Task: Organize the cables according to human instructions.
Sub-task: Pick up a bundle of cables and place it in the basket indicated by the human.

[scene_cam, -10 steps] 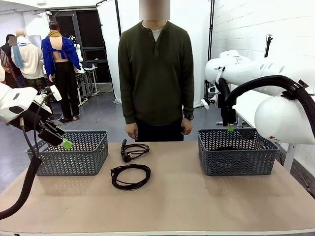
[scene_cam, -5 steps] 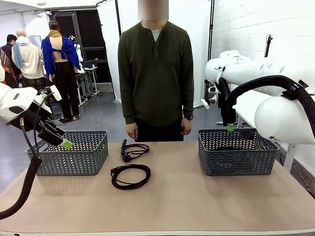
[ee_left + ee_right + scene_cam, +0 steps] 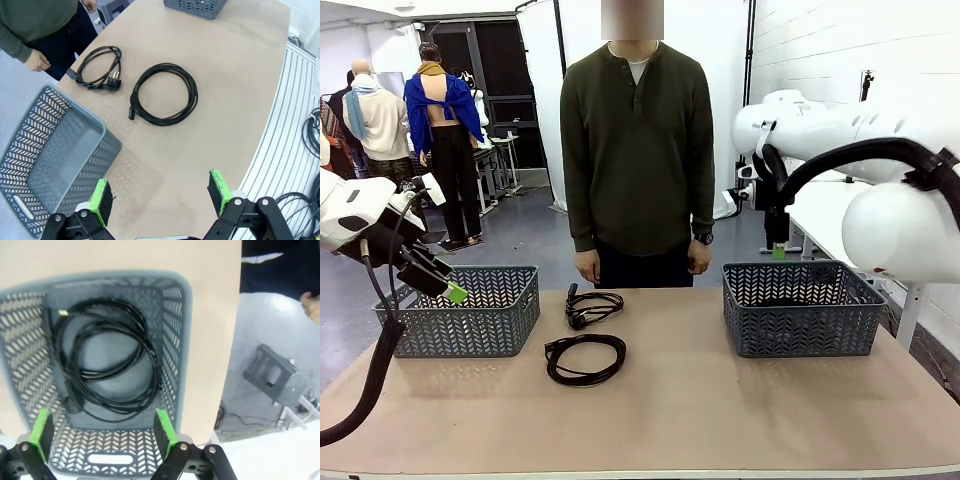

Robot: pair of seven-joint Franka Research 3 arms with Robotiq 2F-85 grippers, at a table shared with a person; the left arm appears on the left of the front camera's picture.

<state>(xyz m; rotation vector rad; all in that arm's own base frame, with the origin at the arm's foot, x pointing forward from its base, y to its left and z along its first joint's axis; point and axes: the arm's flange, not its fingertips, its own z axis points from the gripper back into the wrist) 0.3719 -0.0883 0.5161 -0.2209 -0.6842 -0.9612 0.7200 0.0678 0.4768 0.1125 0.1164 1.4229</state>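
Two black cables lie coiled on the table between the baskets: one (image 3: 592, 308) near the far edge in front of the person, one (image 3: 585, 359) closer to me. In the left wrist view they are the smaller coil with plugs (image 3: 97, 67) and the rounder coil (image 3: 164, 94). Black cable (image 3: 105, 365) lies coiled inside the right basket (image 3: 182, 340). My left gripper (image 3: 445, 283) (image 3: 160, 195) hangs open over the near edge of the left basket (image 3: 470, 312) (image 3: 85, 112). My right gripper (image 3: 778, 250) (image 3: 102, 427) stands open above the right basket (image 3: 800, 310), holding nothing.
The person stands at the far edge, hands (image 3: 586, 266) down at the sides. The left basket looks empty inside. The right basket's corner (image 3: 197, 6) is at the top of the left wrist view. Bare tabletop (image 3: 720, 410) spreads in front of both baskets.
My right arm has lifted a little, carrying its open gripper higher above the right basket. The left arm, cables and person have not moved.
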